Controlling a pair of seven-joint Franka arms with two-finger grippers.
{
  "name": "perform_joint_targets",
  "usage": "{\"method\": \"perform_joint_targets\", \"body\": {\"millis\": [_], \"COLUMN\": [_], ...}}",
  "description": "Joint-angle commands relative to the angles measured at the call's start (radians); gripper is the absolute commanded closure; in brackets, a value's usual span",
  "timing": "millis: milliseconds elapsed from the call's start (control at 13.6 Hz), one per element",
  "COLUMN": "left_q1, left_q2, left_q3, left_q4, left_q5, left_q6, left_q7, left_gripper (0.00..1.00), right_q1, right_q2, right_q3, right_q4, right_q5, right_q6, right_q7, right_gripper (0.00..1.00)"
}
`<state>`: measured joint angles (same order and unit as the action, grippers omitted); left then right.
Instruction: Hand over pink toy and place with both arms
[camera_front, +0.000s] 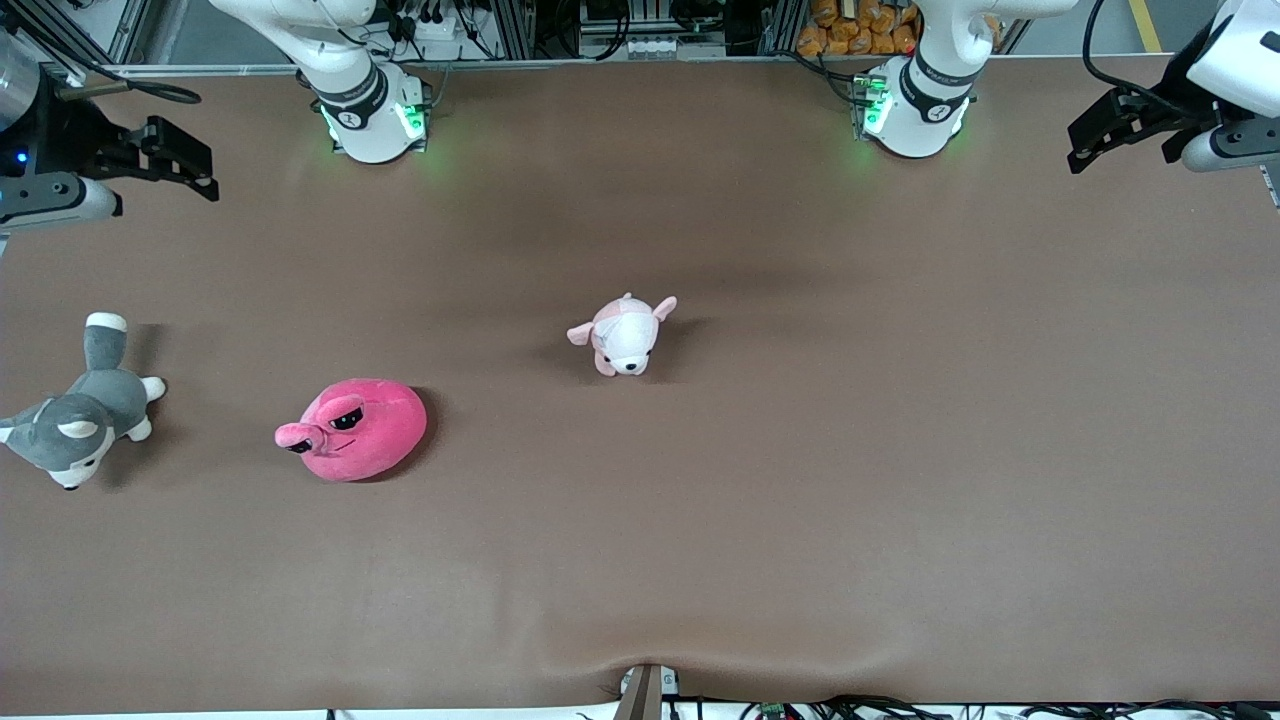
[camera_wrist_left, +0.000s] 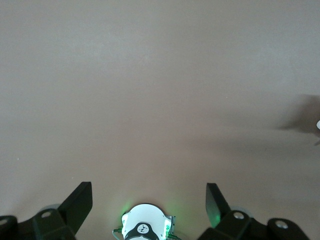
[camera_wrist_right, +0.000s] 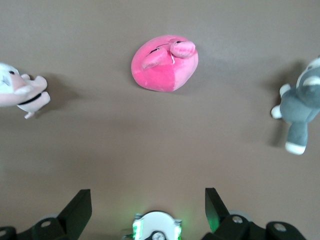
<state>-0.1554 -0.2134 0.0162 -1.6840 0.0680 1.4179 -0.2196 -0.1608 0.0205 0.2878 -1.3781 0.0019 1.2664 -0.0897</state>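
- The pink toy (camera_front: 355, 428), a rounded plush blob, lies on the smooth brown table (camera_front: 800, 450).
- The left gripper (camera_front: 1125, 130) and right gripper (camera_front: 170, 160) hang wide, empty.

- pink toy (camera_front: 360, 430): hot pink, paler patch, black eyes
- puppy plush (camera_front: 625, 335): pale pink and white
- husky plush (camera_front: 85, 410): grey and white
- counter (camera_front: 800, 450): plain brown

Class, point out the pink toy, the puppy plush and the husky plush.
pink toy (camera_front: 362, 430), front view, on its round body.
puppy plush (camera_front: 625, 335), front view, on its white head.
husky plush (camera_front: 100, 405), front view, on its grey back.
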Motion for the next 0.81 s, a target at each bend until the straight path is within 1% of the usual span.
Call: {"method": "perform_joint_targets", "body": {"millis": [0,74,294,735], "left_q1": [0.026,0.036,0.036,0.034], "left_q2": [-0.017,-0.017,-0.006,0.000], "left_q3": [0.004,0.004,0.004,-0.004], "left_q4": [-0.017,-0.017,-0.007,0.007], "left_q5": [-0.045,-0.063,-0.060,-0.028], "left_q6": [0.022,0.036,0.041,0.033], "left_q7": [0.005,0.005,0.003,0.014], "left_gripper": [0.00,0.00,0.00,0.00], "right_q1": [-0.020,-0.014,-0.017,-0.028], "right_q2": [-0.073,-0.070,-0.054,-0.050], "right_q3": [0.011,0.013,0.011,0.008], "right_q4": [-0.085,-0.076,-0.042,-0.033], "right_q5": [-0.013,-0.013,-0.013,-0.013], "right_q6": [0.033,0.036,0.036,0.034], "right_q7": [-0.090,-0.090,-0.082,-0.085], "right_gripper": [0.00,0.00,0.00,0.00]}}
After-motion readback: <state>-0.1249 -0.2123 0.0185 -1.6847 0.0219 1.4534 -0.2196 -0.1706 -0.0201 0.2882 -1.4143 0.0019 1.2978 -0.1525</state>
